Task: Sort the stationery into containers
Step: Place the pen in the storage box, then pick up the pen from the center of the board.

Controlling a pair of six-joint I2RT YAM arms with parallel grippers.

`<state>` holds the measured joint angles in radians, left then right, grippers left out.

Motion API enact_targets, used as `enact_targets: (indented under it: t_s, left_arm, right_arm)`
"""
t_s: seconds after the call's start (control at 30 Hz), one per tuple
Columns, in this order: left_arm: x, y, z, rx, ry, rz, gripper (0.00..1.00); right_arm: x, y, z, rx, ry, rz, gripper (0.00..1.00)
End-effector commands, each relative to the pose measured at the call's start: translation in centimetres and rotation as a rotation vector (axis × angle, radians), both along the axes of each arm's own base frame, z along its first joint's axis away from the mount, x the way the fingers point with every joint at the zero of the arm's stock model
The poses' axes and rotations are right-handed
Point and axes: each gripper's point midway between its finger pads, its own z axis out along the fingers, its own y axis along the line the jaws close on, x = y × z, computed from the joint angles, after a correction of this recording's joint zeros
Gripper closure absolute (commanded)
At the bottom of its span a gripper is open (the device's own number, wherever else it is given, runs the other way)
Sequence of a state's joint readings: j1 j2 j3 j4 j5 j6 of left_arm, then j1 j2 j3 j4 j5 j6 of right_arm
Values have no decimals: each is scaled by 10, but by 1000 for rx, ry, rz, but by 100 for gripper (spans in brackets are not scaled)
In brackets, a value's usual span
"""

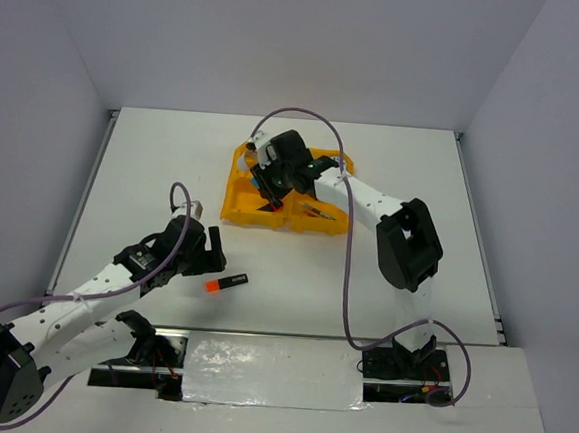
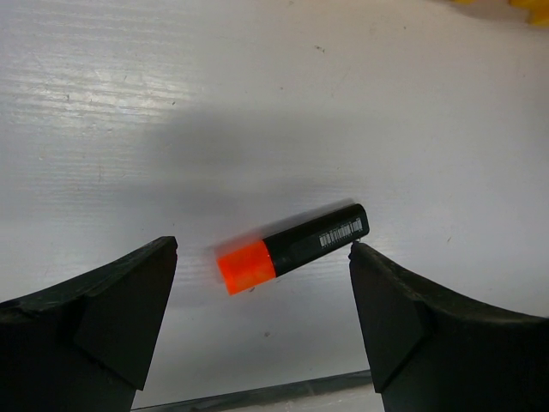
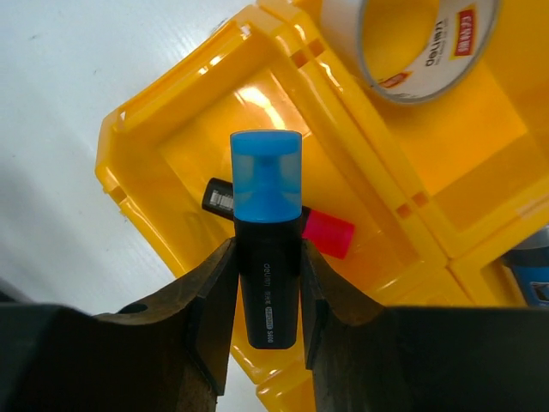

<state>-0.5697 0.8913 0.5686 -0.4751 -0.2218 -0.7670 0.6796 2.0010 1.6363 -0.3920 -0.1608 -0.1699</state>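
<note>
A black marker with an orange cap point(image 1: 226, 283) lies on the white table; in the left wrist view it point(image 2: 292, 247) lies slanted between my fingers. My left gripper point(image 1: 209, 253) point(image 2: 262, 257) is open and empty just above it, its right fingertip point(image 2: 369, 266) close to the marker's black end. My right gripper point(image 1: 272, 182) point(image 3: 268, 279) is shut on a black marker with a blue cap point(image 3: 266, 176), held upright over the yellow tray point(image 1: 232, 212) point(image 3: 120, 172). A pink-capped marker point(image 3: 327, 233) lies in the compartment below. A tape roll point(image 3: 425, 51) sits in an adjoining compartment.
A blue item point(image 3: 533, 276) shows at the right edge in another compartment. A thin pen point(image 1: 320, 214) lies in the tray's near right compartment. The table's front edge point(image 2: 257, 396) runs just in front of the orange-capped marker. White walls enclose the table. A purple cable point(image 1: 348, 281) hangs by the right arm.
</note>
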Motion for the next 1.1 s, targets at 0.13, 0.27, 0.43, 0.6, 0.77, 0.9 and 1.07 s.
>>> enact_targets:
  t_s: [0.13, 0.27, 0.43, 0.6, 0.77, 0.9, 1.07]
  left_arm:
    - [0, -19, -19, 15, 9, -76, 7]
    - [-2, -30, -22, 44, 0, -132, 7]
    - [-8, -44, -28, 75, 14, -225, 10]
    - [-14, -49, -37, 110, 38, -256, 12]
    - [-10, -43, -52, 175, 35, -233, 16]
    - [-9, -46, -56, 201, 48, -240, 23]
    - [-19, -45, -61, 245, 81, -231, 27]
  right_arm:
    - [6, 17, 46, 63, -71, 5, 0]
    - [1, 6, 92, 102, -136, -35, 0]
    - [-32, -32, 176, 231, -272, -97, 0]
    - [-83, -69, 212, 330, -331, -93, 0]
    - [-144, -100, 228, 488, -344, -70, 0]
    - [-182, -119, 234, 590, -335, -54, 0]
    - [-210, -145, 248, 646, -358, -77, 0]
